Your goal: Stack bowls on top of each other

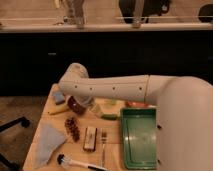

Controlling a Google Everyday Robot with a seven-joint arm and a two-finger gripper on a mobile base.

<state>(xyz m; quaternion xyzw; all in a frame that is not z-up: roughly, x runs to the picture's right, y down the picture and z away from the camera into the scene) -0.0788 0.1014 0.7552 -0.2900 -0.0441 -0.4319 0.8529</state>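
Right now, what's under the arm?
The maroon bowl shows below the wrist; orange-red bowl peeks out behind the tray. The gripper, still above the table near the maroon bowl, is covered by the arm.

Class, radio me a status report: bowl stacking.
Claw still raised near maroon bowl, table's left. Orange-red bowl apart, partly hidden; unstacked. Arm spans the gap between them.
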